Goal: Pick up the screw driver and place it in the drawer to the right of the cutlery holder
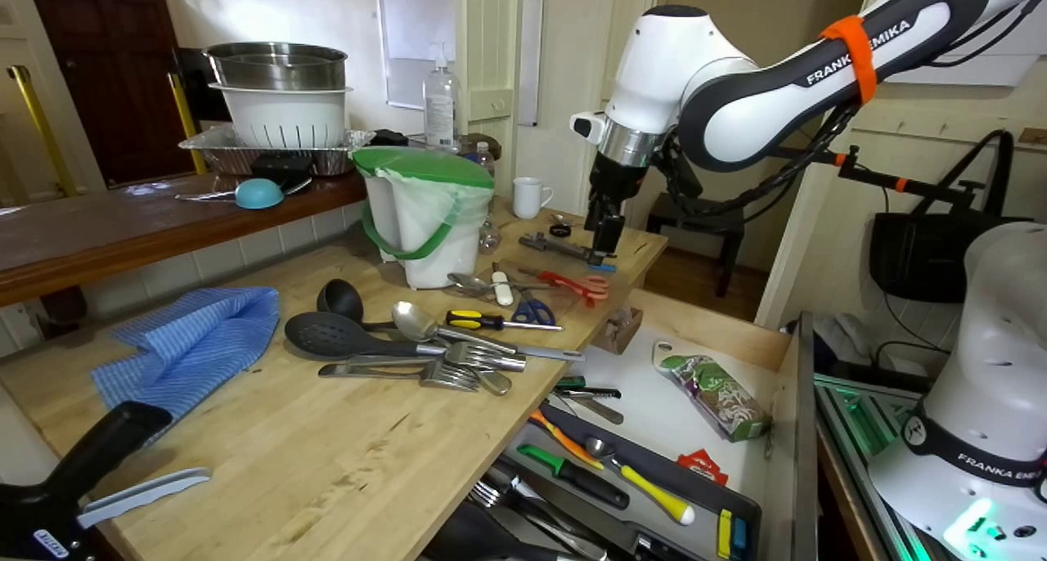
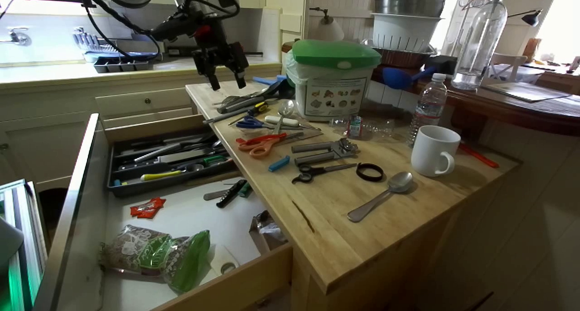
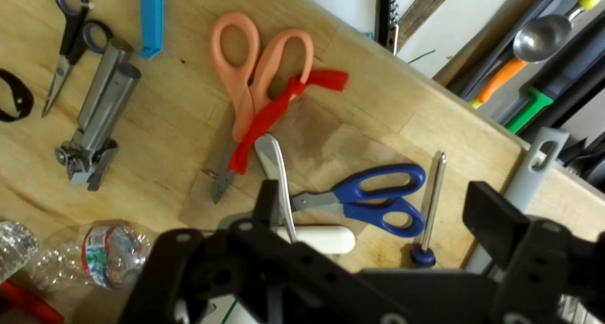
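Note:
The screw driver (image 1: 476, 320) lies on the wooden worktop among other utensils, its yellow and black handle also seen in an exterior view (image 2: 260, 107). In the wrist view its metal shaft (image 3: 433, 201) shows between the jaws; most of its handle is hidden by the gripper. My gripper (image 2: 228, 85) is open and empty, above the worktop; it also shows in an exterior view (image 1: 604, 252) and in the wrist view (image 3: 373, 196). The drawer (image 1: 806, 397) stands pulled out beside the worktop, its white floor visible in an exterior view (image 2: 190, 218). The dark cutlery holder (image 2: 149, 185) sits inside it.
Blue scissors (image 3: 383, 196) and a white-handled tool (image 3: 326, 239) lie close to the screw driver, as do forks and spoons (image 1: 458, 356). Orange scissors (image 3: 241, 78) lie near the worktop edge. A tall green-lidded bin (image 2: 335, 84) stands behind. The drawer holds a green packet (image 1: 720, 397).

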{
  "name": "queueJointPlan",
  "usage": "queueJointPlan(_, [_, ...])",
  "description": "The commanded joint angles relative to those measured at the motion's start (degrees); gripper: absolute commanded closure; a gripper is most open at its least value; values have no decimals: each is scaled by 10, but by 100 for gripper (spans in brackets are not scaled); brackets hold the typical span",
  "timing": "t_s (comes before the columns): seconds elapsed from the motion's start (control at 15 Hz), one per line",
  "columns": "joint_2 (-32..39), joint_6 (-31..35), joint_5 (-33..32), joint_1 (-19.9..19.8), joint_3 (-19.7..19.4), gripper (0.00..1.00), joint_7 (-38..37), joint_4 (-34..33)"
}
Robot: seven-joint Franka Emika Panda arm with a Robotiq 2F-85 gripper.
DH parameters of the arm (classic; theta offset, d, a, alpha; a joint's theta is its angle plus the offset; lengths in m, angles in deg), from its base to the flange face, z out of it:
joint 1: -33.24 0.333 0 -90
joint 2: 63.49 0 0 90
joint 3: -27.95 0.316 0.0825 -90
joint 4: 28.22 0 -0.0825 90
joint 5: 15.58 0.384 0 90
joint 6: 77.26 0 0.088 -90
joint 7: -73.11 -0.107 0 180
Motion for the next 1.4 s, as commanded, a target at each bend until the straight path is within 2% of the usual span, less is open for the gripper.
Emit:
queueJointPlan(0.0, [43, 94, 15, 5, -21, 0, 45, -17])
queueJointPlan(0.13, [73, 134, 48, 10, -29, 0, 87, -35])
queueJointPlan(0.33, [122, 145, 110, 13, -24, 0, 138, -72])
queueJointPlan(0.73, [218, 130, 98, 16, 5, 0, 91, -159])
queueJointPlan(0.87, [239, 124, 89, 25, 7, 0, 42, -179])
queueJointPlan(0.93, [245, 127, 78, 31, 5, 0, 20, -182])
queueJointPlan(1.0, [222, 134, 90, 18, 11, 0, 58, -158])
queueJointPlan(1.2, [239, 134, 85, 25, 12, 0, 34, -174])
queueJointPlan(1.33, [244, 128, 108, 21, 15, 0, 22, -177])
